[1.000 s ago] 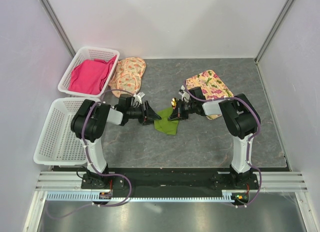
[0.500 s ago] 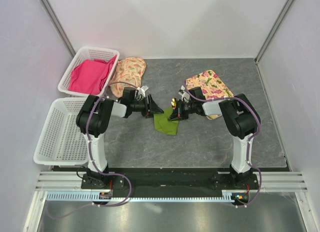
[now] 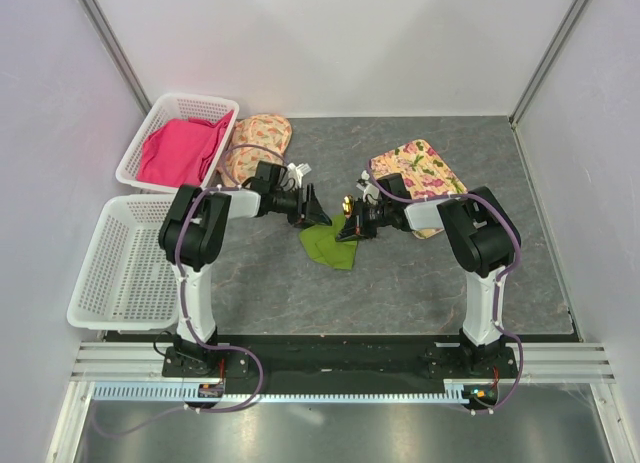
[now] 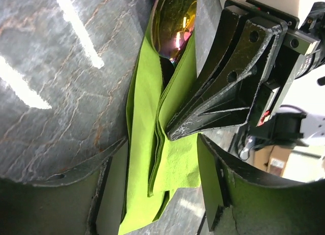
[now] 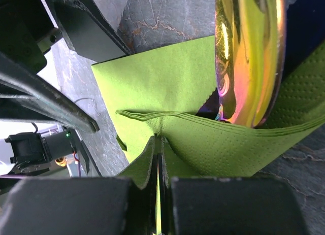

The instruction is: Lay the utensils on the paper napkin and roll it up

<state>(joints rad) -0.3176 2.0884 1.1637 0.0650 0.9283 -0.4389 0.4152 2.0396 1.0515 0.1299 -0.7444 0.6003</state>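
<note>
Both arms crowd the paper napkin [image 3: 328, 245] on the worktop [image 3: 420, 273], right jaws clamped on its fold, left jaws apart close by; a hard tug could tear it or spill the gold-ended utensil [image 5: 244, 57].

The right end effector [image 5: 158, 166] is pinched tight on a raised fold of the lime-green paper napkin [image 5: 167, 77]. A shiny gold utensil end [image 5: 249, 57] lies just beyond, its lower part tucked behind a napkin flap, on the grey tabletop [image 5: 162, 17].

Grey marbled tabletop [image 3: 400, 283], white walls [image 3: 350, 43]
</note>
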